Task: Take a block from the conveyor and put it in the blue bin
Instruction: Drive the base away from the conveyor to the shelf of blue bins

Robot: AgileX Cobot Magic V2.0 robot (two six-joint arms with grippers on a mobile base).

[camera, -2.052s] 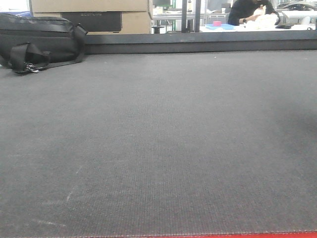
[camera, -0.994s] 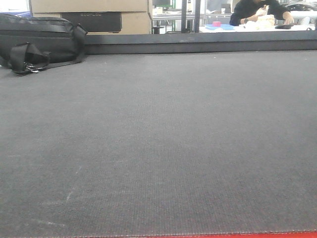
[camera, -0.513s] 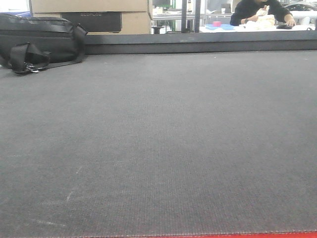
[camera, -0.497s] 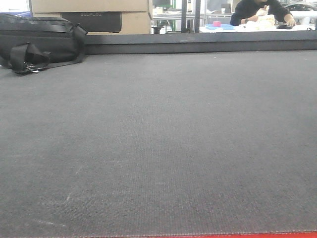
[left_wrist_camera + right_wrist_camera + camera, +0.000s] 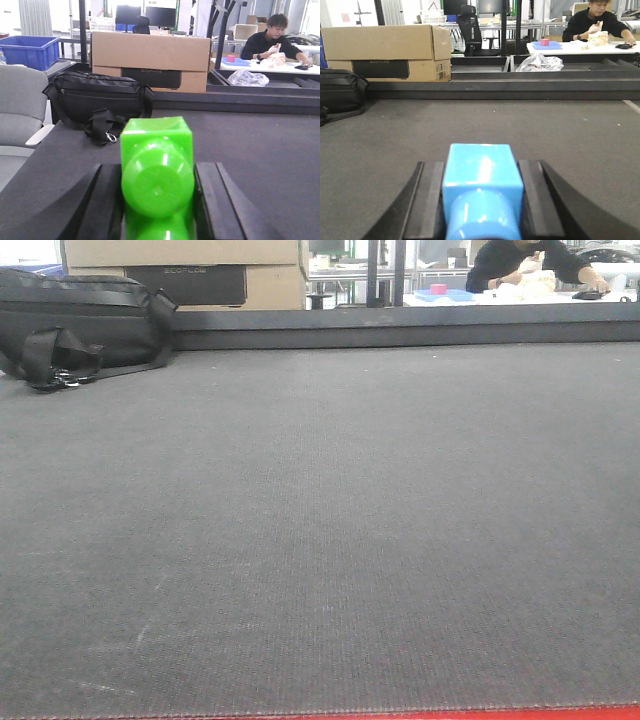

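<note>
The conveyor (image 5: 320, 520), a wide dark grey woven belt, fills the front view, and neither gripper appears there. In the left wrist view my left gripper (image 5: 157, 169) is shut on a glossy green block (image 5: 156, 145), held just above the belt. In the right wrist view my right gripper (image 5: 481, 167) is shut on a light blue block (image 5: 480, 160), also low over the belt. A blue bin (image 5: 27, 50) stands far off at the upper left of the left wrist view.
A black bag (image 5: 80, 325) lies on the belt's far left, with a cardboard box (image 5: 150, 60) behind it. A dark rail (image 5: 400, 328) borders the far side. A grey chair (image 5: 20, 107) sits left of the belt. A person (image 5: 592, 22) sits at a white table behind.
The belt and the bag look the same in the front view. Only the seated person in the background has shifted an arm, and a faint shadow at the right has gone.
</note>
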